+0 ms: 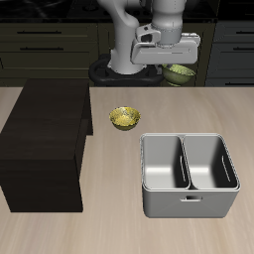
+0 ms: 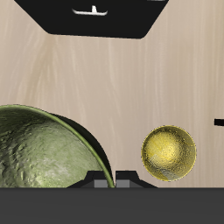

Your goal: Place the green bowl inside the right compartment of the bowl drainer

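The small round olive-green bowl with the speckled lighter inside (image 1: 180, 72) is up in the air right now, hanging under the two-finger gripper (image 1: 179, 65) well behind the grey metal two-well bowl drainer (image 1: 189, 204), above the table near its back edge. In the wrist view the green bowl (image 2: 44, 149) fills a big chunk of the frame tight against the gripper body, so it looks like it's pinched by the rim, and the fingertips themselves are visible, close together on either side of it. Here's what bugs me: a rim pinch on a round bowl means it can swing or slip if the arm moves fast toward the drainer. If it drops early, it lands on the light wooden table (image 1: 99, 228) short of the drainer, or worse, clips the small yellow-gold bowl (image 1: 124, 118), which sits just behind the drainer's corner, between the drainer and the big dark-brown box (image 1: 45, 149). The other trap is the centre wall: the two wells sit side by side, so a sloppy approach puts it in the wrong one, or perches it tilted on the divider or the drainer's rim.
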Tool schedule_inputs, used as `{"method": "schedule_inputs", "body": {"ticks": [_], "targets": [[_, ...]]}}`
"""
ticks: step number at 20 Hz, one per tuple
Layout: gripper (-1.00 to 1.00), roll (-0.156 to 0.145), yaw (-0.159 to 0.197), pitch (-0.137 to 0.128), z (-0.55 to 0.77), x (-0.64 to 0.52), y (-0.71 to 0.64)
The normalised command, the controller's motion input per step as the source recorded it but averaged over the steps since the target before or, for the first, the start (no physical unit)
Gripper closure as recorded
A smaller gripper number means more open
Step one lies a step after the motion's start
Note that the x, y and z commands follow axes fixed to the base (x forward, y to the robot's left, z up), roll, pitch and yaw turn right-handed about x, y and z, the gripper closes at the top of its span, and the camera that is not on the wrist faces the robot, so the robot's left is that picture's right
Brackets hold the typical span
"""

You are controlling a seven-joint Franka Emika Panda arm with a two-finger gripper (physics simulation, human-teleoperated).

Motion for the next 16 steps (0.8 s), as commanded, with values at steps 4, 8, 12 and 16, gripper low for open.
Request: {"method": "schedule_inputs", "body": {"ticks": [4, 8, 12, 16], "targets": [[1.00, -0.018, 0.007, -0.006, 0.10, 0.13, -0.04], [1.00, -0.019, -0.003, 0.012, 0.08, 0.18, -0.03], [1.00, 0.021, -0.014, 0.036, 0.08, 0.34, -0.02], [1.00, -0.013, 0.028, 0.010, 0.03, 0.40, -0.04]]}}
